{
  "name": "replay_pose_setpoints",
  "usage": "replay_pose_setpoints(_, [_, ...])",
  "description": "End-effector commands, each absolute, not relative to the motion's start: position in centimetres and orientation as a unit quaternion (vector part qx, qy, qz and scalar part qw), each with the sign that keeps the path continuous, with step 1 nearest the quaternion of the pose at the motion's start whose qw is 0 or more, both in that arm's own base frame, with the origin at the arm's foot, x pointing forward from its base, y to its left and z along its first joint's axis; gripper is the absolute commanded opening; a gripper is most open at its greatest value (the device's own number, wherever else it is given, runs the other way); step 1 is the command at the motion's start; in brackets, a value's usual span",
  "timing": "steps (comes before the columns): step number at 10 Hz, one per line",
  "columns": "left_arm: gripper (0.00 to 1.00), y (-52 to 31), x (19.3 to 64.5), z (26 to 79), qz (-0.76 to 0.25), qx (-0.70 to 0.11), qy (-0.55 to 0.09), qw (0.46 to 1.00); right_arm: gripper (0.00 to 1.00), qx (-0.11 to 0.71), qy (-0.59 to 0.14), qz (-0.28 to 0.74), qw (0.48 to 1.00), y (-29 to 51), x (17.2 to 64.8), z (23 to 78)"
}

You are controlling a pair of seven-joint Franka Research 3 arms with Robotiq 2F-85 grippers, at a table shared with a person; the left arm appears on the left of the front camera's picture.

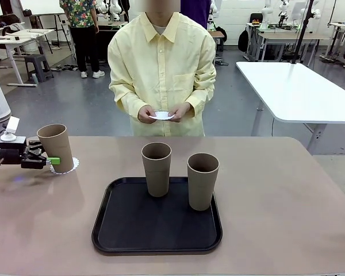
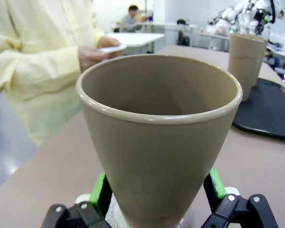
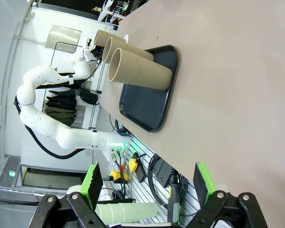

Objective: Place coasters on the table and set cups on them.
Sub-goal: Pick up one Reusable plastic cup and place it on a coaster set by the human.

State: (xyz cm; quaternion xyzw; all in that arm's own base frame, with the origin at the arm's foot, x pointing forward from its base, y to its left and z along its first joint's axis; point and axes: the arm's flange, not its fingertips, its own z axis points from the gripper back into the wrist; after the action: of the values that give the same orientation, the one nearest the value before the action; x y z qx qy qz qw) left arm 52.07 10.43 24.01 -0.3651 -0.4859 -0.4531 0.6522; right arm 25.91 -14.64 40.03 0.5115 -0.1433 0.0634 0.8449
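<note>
- Cup (image 1: 56, 146) upright on a coaster (image 1: 75, 164), at the far-left part of the bench (image 1: 276, 195).
- Left claw (image 1: 53, 161) spread wide around that cup's lower part; green pads just beside its walls, contact unclear.
- Second cup (image 1: 156, 168) and third cup (image 1: 202, 180) upright on black tray (image 1: 121, 244), mid-bench, near each other, apart.
- Person (image 1: 161, 57) at far side holds another coaster (image 1: 161, 115) in both hands, waist height.
- Right claw (image 3: 147, 166) open, nothing between its fingers.
</note>
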Motion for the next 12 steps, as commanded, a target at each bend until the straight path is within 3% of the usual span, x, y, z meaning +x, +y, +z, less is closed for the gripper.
replay_pose_setpoints(1, [1.0,10.7,52.2,24.0,-0.47,-0.357,-0.481,0.648,1.0,0.514,-0.145,0.066,0.843,-14.8,25.9,40.0])
replay_pose_setpoints(9, [1.0,11.5,51.3,25.0,-0.494,-0.306,-0.421,0.696,1.0,0.514,-0.145,0.066,0.843,-14.8,25.9,40.0])
replay_pose_setpoints(12, [1.0,12.9,49.5,27.4,-0.502,-0.251,-0.388,0.732,1.0,0.514,-0.145,0.066,0.843,-14.8,25.9,40.0])
